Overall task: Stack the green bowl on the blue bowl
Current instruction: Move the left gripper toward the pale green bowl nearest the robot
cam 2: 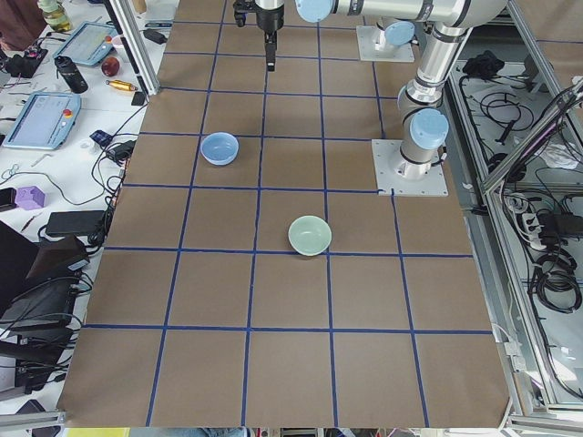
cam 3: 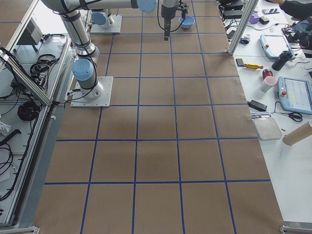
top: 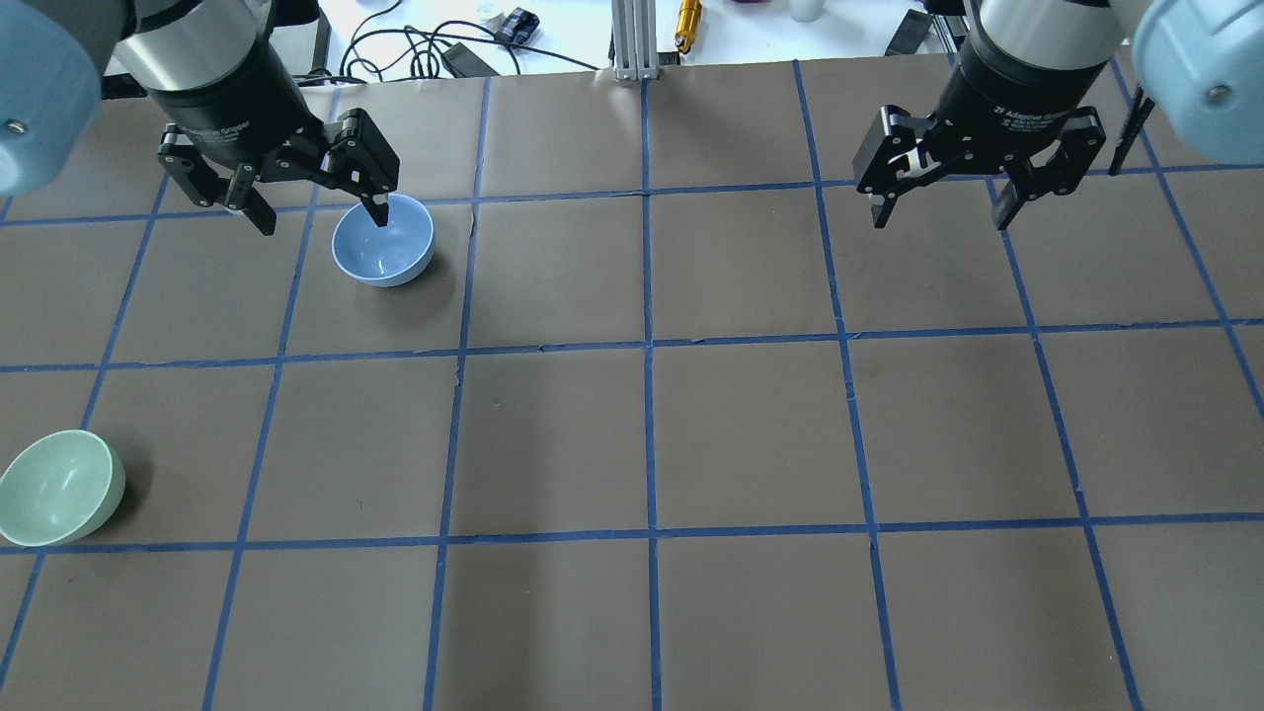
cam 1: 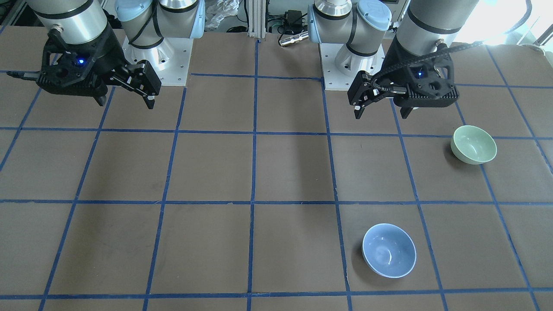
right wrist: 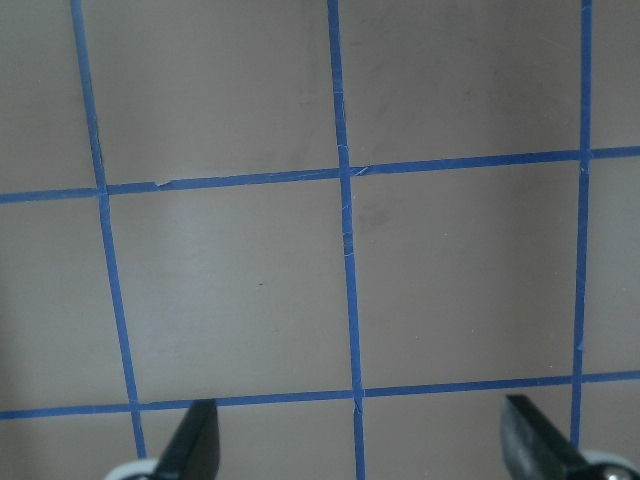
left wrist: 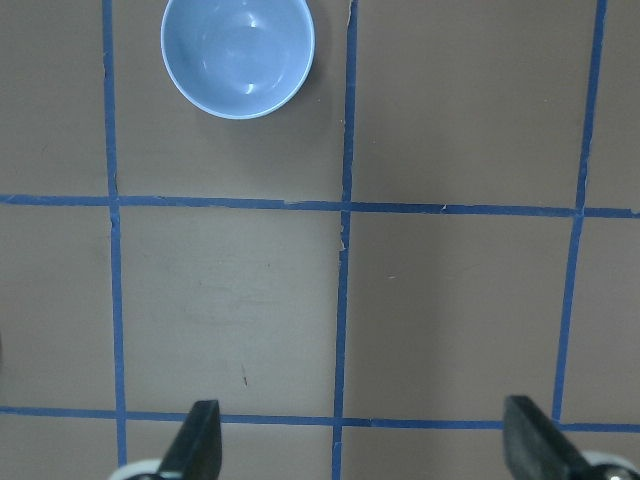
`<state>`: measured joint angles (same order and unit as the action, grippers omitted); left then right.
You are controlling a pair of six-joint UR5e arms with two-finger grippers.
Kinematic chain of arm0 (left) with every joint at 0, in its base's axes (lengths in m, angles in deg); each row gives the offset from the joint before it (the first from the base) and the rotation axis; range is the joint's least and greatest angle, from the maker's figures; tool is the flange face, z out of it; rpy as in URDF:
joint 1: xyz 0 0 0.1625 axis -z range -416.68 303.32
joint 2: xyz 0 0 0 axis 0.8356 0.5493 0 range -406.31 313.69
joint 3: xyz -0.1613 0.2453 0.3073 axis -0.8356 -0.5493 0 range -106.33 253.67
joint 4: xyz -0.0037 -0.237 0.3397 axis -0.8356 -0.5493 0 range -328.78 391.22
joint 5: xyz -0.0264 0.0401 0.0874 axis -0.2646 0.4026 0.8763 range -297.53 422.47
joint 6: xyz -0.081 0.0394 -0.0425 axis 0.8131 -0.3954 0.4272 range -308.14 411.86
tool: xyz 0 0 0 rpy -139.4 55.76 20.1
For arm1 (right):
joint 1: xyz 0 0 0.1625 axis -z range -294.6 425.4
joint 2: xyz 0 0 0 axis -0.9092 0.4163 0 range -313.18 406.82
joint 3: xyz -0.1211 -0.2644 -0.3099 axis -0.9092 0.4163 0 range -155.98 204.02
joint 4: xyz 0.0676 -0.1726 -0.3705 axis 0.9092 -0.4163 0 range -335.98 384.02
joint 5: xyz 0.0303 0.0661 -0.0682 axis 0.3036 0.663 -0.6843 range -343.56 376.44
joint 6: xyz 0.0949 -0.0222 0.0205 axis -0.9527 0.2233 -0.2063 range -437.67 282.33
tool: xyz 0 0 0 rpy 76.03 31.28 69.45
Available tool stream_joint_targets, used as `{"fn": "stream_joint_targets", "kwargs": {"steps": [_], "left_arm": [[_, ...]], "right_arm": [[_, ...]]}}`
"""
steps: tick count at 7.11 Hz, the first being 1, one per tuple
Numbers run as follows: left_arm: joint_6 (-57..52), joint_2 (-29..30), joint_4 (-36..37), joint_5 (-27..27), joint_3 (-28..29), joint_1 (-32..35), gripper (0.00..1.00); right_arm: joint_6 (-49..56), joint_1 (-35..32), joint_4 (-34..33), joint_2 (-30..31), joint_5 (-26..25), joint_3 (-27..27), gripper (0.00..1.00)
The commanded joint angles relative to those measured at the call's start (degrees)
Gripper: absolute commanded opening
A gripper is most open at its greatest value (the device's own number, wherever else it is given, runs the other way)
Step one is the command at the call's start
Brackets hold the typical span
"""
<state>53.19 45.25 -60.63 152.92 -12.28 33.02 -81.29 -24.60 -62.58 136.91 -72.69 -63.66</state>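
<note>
The green bowl [top: 59, 487] sits upright on the brown table at the robot's left edge; it also shows in the front view [cam 1: 473, 144] and the left side view [cam 2: 310, 236]. The blue bowl [top: 383, 242] sits upright farther out on the left half; it also shows in the front view [cam 1: 389, 250] and at the top of the left wrist view [left wrist: 238, 55]. My left gripper [top: 324, 219] is open and empty, raised above the table, nearer the blue bowl than the green one. My right gripper [top: 940, 219] is open and empty, raised over the right half.
The two arm bases [cam 1: 157, 56] [cam 1: 352, 60] are bolted at the robot's side of the table. An aluminium post [top: 632, 39], cables and a gold cylinder [top: 687, 15] lie past the far edge. A side bench with tablets [cam 2: 41, 118] is beyond it.
</note>
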Motion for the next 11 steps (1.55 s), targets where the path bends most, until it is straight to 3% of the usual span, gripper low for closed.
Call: {"fn": "stream_joint_targets", "kwargs": {"steps": [1, 5, 8, 9, 11], "left_arm": [[-0.2, 0.0, 0.0, 0.0, -0.1, 0.0, 1.0], [-2.2, 0.5, 0.1, 0.2, -0.4, -1.3, 1.0], [-10.0, 4.8, 2.0, 0.2, -0.6, -10.1, 1.0], [-12.3, 6.2, 4.9, 0.3, -2.1, -12.5, 1.0], [-24.6, 7.2, 17.8, 0.3, -11.7, -22.9, 1.0]], "right_arm": [[0.0, 0.0, 0.0, 0.0, 0.0, 0.0, 1.0], [0.0, 0.0, 0.0, 0.0, 0.0, 0.1, 1.0], [0.0, 0.0, 0.0, 0.0, 0.0, 0.1, 1.0], [0.0, 0.0, 0.0, 0.0, 0.0, 0.1, 1.0], [0.0, 0.0, 0.0, 0.0, 0.0, 0.1, 1.0]]}}
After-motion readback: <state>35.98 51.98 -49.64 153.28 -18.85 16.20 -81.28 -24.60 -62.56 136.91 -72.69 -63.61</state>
